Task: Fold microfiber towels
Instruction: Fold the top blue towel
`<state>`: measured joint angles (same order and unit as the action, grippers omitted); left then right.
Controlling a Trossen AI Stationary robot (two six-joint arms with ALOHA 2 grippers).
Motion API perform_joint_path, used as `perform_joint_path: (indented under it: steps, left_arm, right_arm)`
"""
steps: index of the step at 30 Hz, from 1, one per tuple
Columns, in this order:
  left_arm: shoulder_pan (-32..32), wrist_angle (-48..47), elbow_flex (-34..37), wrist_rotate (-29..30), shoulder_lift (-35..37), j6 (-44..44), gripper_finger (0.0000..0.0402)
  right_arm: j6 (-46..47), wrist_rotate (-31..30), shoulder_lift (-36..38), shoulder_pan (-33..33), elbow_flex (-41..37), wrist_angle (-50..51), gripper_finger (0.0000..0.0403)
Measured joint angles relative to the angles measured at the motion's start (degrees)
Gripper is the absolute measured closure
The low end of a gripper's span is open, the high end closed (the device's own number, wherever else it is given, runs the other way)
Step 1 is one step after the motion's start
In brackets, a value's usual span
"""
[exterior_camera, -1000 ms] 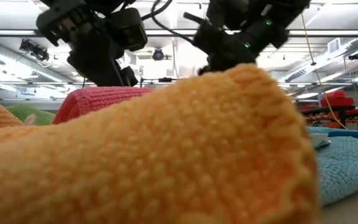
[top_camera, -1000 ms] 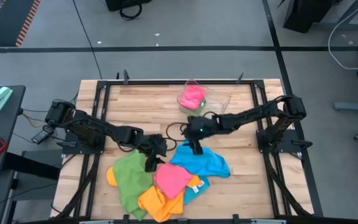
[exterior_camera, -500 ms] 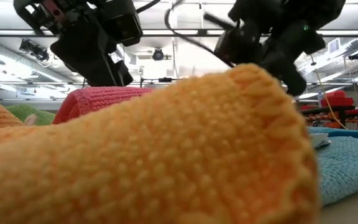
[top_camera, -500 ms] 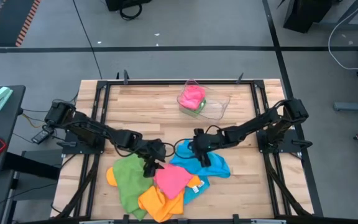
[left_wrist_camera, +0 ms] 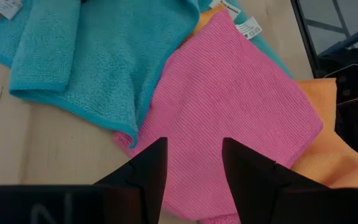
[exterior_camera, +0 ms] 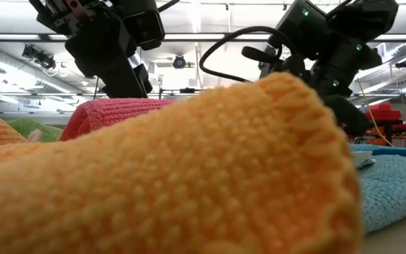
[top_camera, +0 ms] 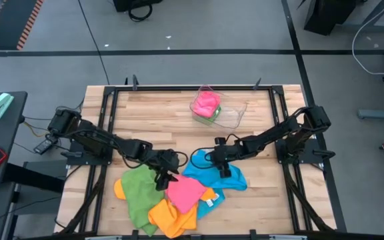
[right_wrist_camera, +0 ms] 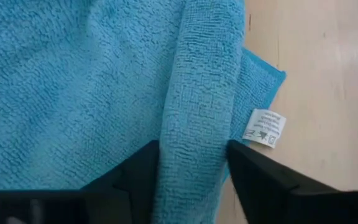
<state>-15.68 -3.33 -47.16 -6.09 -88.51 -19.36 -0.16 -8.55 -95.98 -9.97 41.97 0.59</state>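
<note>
Counting across the wooden tabletop [top_camera: 152, 117], we find at least five loose towels heaped at the near edge: one green towel [top_camera: 137, 190] on the left, one orange towel [top_camera: 169, 217] nearest us, one pink towel [top_camera: 184, 191] lying on top in the middle, and two sky-blue towels [top_camera: 219, 175] on the right. One clear plastic tray [top_camera: 231, 115] sits at the far side, and it holds one more pink cloth [top_camera: 206, 103] resting on something green; we cannot tell how many pieces lie under it. The left tool [left_wrist_camera: 193, 163] hangs just over the pink towel's left edge, its two fingers a moderate gap apart with nothing between them. The right tool [right_wrist_camera: 193, 163] is down on one sky-blue towel, fingers set either side of a raised fold of that cloth, touching it; we cannot tell whether they grip it firmly. One white care tag [right_wrist_camera: 264, 128] shows on a blue towel's corner, and two more tags [left_wrist_camera: 248, 27] appear in the left wrist view; their print is too small to read.
</note>
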Motion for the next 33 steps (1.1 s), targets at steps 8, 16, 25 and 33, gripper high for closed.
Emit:
perform_joint_path:
  steps: [8, 16, 25, 33]
  left_arm:
    - [0.13, 0.15, 0.0, 1.16, -0.02, -1.01, 0.0239]
    - [0.13, -0.46, -0.04, 4.59, 0.9, -1.06, 0.0239]
    - [-0.35, -1.63, -0.09, 6.35, 6.87, -0.95, 0.0239]
    - [-0.22, -6.1, -0.13, 12.88, 10.49, -1.7, 0.0239]
  right_arm:
    - [-2.47, -2.34, 0.62, 0.08, 1.85, 0.03, 0.0386]
    - [-8.13, -5.04, 6.18, 1.52, 10.4, 7.29, 0.0392]
    - [-15.62, -6.36, 12.82, 2.46, 20.14, 16.39, 0.0392]
    - [-23.43, -8.57, 13.67, 5.93, 23.4, 16.08, 0.0392]
